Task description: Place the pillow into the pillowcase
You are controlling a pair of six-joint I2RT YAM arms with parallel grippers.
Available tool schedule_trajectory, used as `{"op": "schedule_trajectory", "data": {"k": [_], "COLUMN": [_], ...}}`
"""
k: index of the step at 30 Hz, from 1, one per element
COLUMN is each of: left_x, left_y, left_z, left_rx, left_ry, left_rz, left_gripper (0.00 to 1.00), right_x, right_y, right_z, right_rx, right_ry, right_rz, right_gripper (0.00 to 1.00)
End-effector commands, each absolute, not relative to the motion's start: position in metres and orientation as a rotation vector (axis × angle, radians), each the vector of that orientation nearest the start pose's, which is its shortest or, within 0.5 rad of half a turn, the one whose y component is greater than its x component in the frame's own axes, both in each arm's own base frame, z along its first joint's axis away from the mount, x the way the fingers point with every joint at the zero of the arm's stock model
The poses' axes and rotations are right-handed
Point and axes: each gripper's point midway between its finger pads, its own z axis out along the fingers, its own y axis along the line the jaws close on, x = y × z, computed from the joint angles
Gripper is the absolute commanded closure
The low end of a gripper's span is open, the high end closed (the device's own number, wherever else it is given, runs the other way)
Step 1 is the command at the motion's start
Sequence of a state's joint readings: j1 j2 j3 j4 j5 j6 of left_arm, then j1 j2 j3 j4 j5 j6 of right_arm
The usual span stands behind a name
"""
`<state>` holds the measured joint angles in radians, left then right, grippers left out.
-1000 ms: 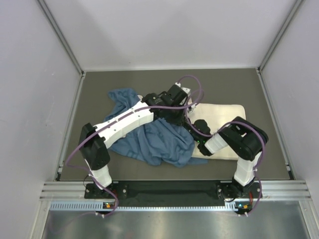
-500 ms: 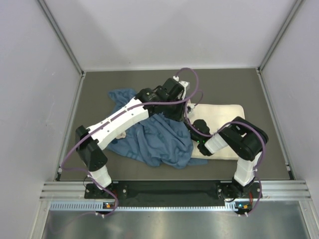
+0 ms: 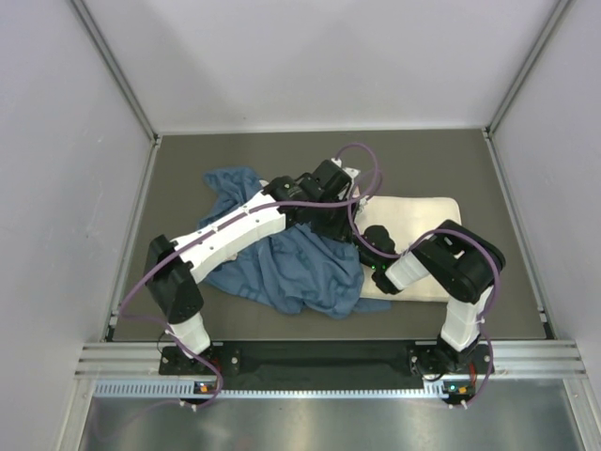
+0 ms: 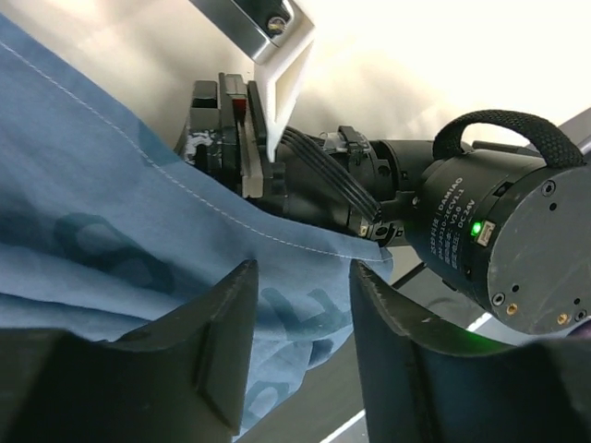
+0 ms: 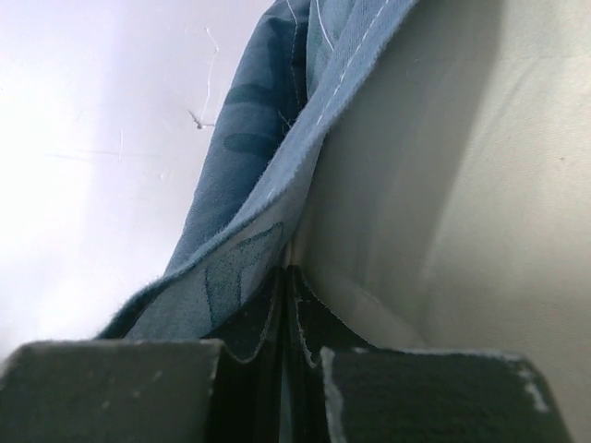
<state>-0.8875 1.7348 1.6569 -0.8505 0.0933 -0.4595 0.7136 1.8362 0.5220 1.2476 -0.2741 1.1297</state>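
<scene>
The crumpled blue pillowcase (image 3: 291,268) lies left of the middle, its right edge lapping onto the cream pillow (image 3: 423,211). My right gripper (image 3: 368,241) sits at that edge. In the right wrist view it (image 5: 288,272) is shut on the pillowcase (image 5: 249,166) hem, with the pillow (image 5: 443,185) beside it. My left gripper (image 3: 349,202) reaches across above the same spot. In the left wrist view it (image 4: 303,277) stands open over the printed pillowcase (image 4: 111,203), nothing pinched between its fingers. The right gripper (image 4: 245,138) shows beyond, clamped on the stitched hem.
Grey walls close in the dark table (image 3: 451,160) on three sides. A metal rail (image 3: 310,357) runs along the near edge by both arm bases. The right arm's wrist motor (image 4: 503,245) sits close to my left fingers.
The left gripper has opened and let go of the pillowcase fabric. The left arm stretched further back half a second ago and has drawn nearer again. The right arm has stayed put.
</scene>
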Motion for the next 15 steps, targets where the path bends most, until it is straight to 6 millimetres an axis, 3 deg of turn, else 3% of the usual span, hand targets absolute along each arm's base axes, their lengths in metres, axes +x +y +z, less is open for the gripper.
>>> {"op": "schedule_trajectory", "data": {"k": [1, 4, 5, 10, 15], "left_x": [0.246, 0.247, 0.246, 0.249, 0.261], "left_y": [-0.369, -0.366, -0.365, -0.358, -0.340], "left_z": [0.190, 0.183, 0.183, 0.203, 0.239], "left_rx": [0.589, 0.590, 0.591, 0.617, 0.626], "left_ry": [2.532, 2.539, 2.543, 2.494, 2.458], "left_rz": [-0.680, -0.646, -0.643, -0.620, -0.563], "left_gripper": [0.51, 0.74, 0.99, 1.00, 1.00], "right_x": [0.279, 0.279, 0.279, 0.277, 0.267], "right_y": [0.351, 0.351, 0.351, 0.352, 0.355], "right_z": [0.104, 0.104, 0.104, 0.103, 0.113], "right_rx": [0.158, 0.157, 0.158, 0.145, 0.030], "right_ry": [1.925, 1.924, 1.924, 1.930, 1.894], "right_rz": [1.550, 1.552, 1.553, 1.554, 1.591], "right_gripper": [1.00, 1.00, 1.00, 1.00, 1.00]}}
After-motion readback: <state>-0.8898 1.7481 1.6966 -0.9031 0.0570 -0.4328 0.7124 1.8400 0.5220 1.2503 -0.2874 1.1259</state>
